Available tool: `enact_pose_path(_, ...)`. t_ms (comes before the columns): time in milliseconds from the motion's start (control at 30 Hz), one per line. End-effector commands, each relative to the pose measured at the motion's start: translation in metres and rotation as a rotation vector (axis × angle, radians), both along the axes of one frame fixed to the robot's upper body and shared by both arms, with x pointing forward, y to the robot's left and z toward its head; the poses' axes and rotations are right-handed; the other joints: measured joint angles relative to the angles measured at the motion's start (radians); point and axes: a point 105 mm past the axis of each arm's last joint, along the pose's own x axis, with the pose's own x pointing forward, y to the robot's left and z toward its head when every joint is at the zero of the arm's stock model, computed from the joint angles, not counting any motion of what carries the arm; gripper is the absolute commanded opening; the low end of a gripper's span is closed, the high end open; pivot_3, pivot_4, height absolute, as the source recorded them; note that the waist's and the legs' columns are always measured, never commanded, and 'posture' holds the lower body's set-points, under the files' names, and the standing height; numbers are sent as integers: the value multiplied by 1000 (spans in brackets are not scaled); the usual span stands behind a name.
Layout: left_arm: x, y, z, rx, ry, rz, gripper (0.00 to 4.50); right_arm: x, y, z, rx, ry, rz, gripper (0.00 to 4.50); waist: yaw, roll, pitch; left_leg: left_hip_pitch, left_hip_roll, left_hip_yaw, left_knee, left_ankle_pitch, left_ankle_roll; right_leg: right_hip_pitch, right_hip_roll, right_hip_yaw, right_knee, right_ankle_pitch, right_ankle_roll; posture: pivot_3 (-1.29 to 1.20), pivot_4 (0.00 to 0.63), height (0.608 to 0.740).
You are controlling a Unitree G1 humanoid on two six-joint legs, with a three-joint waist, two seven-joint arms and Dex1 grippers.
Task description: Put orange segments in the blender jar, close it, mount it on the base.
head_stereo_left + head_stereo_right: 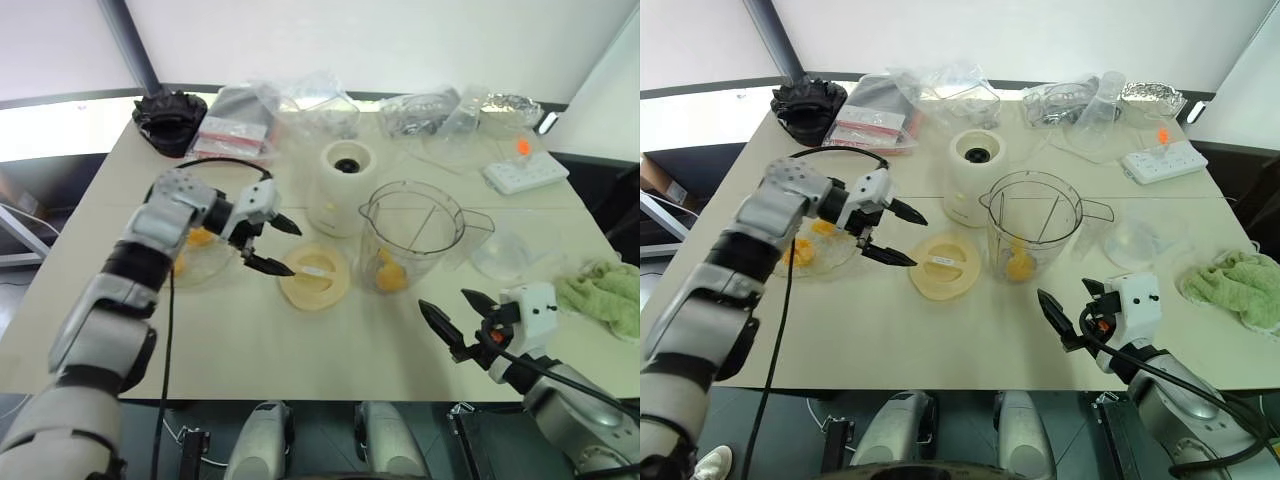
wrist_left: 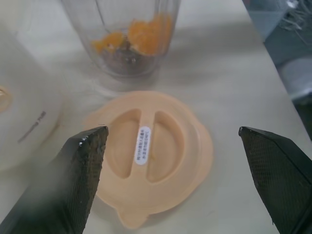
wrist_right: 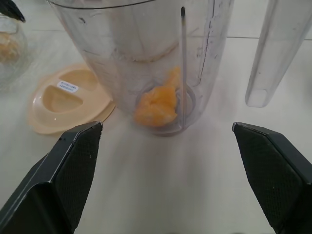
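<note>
**A:** Cream tabletop under a pale wall, cluttered along its far edge with plastic bags, a black object and a white power strip. From the left eye, where do the task's things stand?

**B:** Mid-table. The blender jar stands open with orange segments at its bottom; the base is just beyond it to the left, its dark socket bare. The lid lies flat, just left of the jar. A glass dish at the left holds more orange pieces.

**A:** And the right eye?

**B:** Same layout. The left gripper hangs above the lid, jaws spread wide, empty. The right gripper sits near the front edge, on the near side of the jar, also wide and empty. A green cloth lies far right.

**A:** Left wrist view?

**B:** It looks straight at the lid, the raised bar with its sticker between the two fingertips.

**A:** Right wrist view?

**B:** The jar stands beyond its fingertips, with fruit visible through the plastic.

**A:** So closing comes next?

**B:** I'd judge so. Pinch the lid across the centre bar, lift it level, and let the right gripper steady the jar so that it doesn't tip while the lid seats.
</note>
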Motion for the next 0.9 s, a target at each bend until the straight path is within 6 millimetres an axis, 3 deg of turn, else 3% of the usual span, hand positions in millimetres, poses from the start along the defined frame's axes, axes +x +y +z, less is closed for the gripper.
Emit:
enact_pose_path(33, 9, -8, -14, 96, -38, -46, 4500, -1, -1, 15, -7, -79, -40, 4457, 6, -1, 0, 0, 0, 0, 0, 0, 0, 0, 0, 0, 0, 0, 0, 0, 150, 740)
enact_pose_path(67, 9, -10, -16, 104, -38, -53, 4500, -1, -1, 15, -7, -83, -46, 4457, 7, -1, 0, 0, 0, 1, 0, 0, 0, 0, 0, 0, 0, 0, 0, 0, 150, 740)
enact_pose_path(167, 15, -17, -22, 130, -58, -42, 3597, -3, 2, 16, -10, -85, -58, 4500, 7, -1, 1, -1, 1, 1, -1, 0, 0, -1, 1, 0, 0, 0, 1, 0, 150, 740)
enact_pose_path(267, 22, -22, -27, 171, -108, -20, 2059, -5, 1, 16, -10, -89, -85, 4500, 12, -2, 1, -1, 1, 0, -1, 0, 0, -1, 1, -2, 1, 0, 1, 0, 150, 740)
enact_pose_path(767, 27, -50, -50, 241, -161, 18, 2059, -7, 4, 15, -18, -88, -107, 4500, 11, -3, 0, -1, 1, -1, 0, 0, 0, -1, 1, -2, 1, 0, 1, 0, 150, 740)
enact_pose_path(900, 28, -51, -65, 320, -196, 24, 2059, -7, 2, 17, -19, -97, -124, 4500, 12, -3, 0, -1, 1, -1, 0, 0, 0, -1, 1, -2, 1, 0, 1, 0, 150, 740)
